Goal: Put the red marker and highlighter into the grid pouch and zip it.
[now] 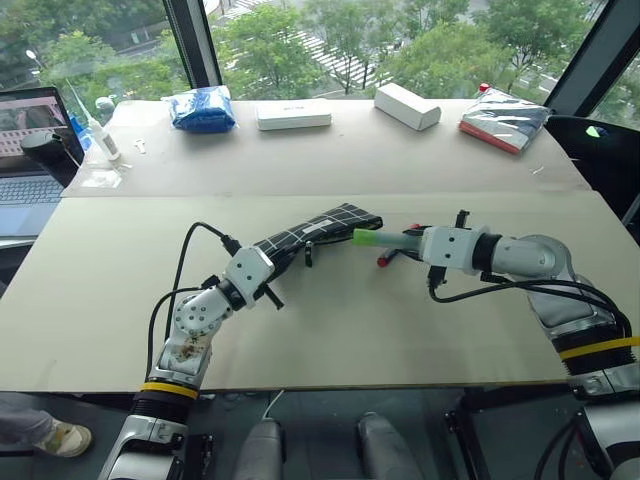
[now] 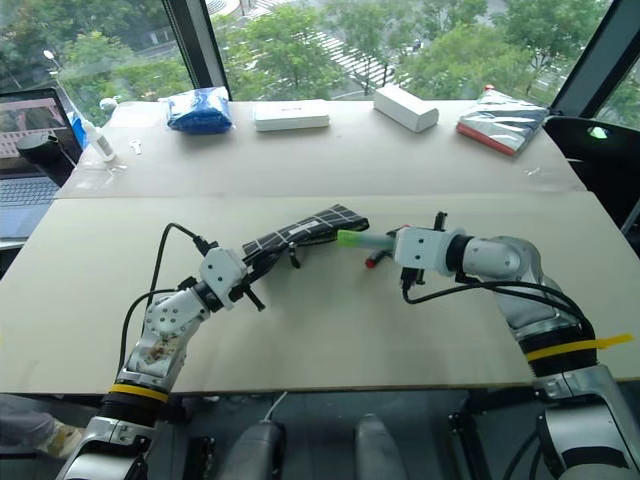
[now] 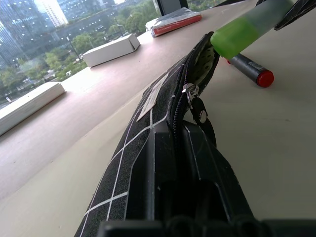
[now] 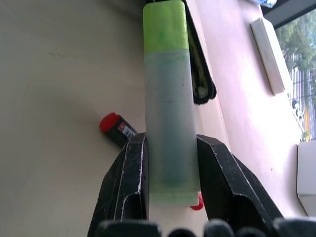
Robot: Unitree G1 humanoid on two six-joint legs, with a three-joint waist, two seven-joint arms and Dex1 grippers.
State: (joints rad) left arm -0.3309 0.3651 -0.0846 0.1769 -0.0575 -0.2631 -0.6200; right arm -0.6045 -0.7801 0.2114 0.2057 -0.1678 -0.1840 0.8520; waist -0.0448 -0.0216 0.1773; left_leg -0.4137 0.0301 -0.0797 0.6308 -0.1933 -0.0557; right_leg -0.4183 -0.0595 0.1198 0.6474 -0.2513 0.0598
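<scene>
The left gripper (image 1: 262, 268) is clamped tight on the near end of the grid pouch (image 1: 318, 229), holding it raised with its unzipped mouth facing right. The right gripper (image 4: 170, 163), part-closed, pinches the highlighter (image 4: 167, 98) by its pale barrel, lime cap forward and at the pouch mouth. The red marker (image 3: 252, 70) lies on the table (image 1: 330, 330) just beside that mouth. To seat the highlighter cleanly, it should advance along the pouch's length, cap inside the zip teeth, released only once mostly buried.
</scene>
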